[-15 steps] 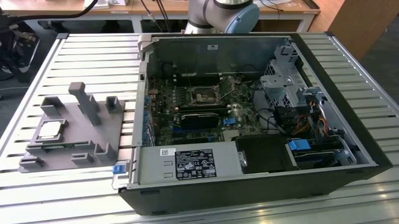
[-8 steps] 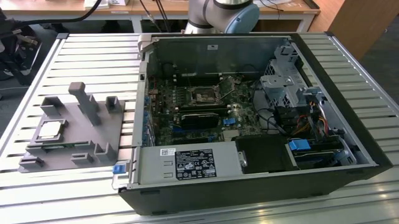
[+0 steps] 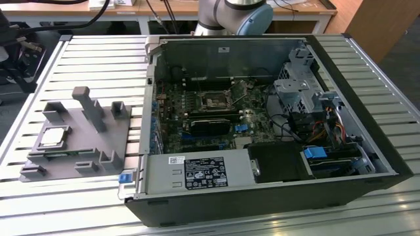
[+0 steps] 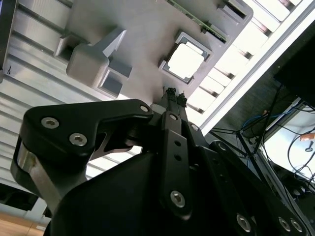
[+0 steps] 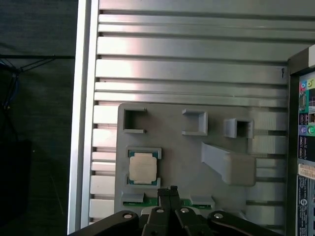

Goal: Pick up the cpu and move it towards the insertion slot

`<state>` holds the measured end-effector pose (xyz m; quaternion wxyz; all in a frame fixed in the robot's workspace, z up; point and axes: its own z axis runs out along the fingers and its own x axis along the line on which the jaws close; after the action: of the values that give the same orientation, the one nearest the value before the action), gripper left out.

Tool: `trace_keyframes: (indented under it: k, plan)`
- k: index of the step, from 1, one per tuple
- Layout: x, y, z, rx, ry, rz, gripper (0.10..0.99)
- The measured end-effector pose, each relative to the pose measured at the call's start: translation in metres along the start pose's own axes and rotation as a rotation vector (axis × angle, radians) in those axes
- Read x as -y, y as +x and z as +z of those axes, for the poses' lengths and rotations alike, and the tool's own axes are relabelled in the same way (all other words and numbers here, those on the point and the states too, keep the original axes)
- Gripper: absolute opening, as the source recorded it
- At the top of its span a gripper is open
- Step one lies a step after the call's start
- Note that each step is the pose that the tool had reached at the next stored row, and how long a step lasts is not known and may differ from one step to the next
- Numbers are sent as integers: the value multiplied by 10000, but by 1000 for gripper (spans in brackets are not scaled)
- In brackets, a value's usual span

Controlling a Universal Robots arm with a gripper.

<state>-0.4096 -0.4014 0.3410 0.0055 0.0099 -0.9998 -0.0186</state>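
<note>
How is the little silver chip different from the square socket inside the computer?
The cpu is pale and silvery; the insertion slot is dark with a shiny frame. The cpu lies in the grey fixture, while the insertion slot sits on the green board inside the open case. Both are small squares.

The arm [image 3: 226, 14] is a stout silver-grey tube with a pale blue joint cap, and in both wrist views its claw [image 4: 173, 94] [image 5: 169, 191] is matte black, built of flat jointed links studded with round silver screw heads and tapering to slim dark tips.
</note>
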Motion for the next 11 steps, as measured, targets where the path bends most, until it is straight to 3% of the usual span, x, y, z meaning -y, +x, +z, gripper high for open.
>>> trace_keyframes:
  k: [11]
  plan:
    - [22,8,72,-2,1,-2,106]
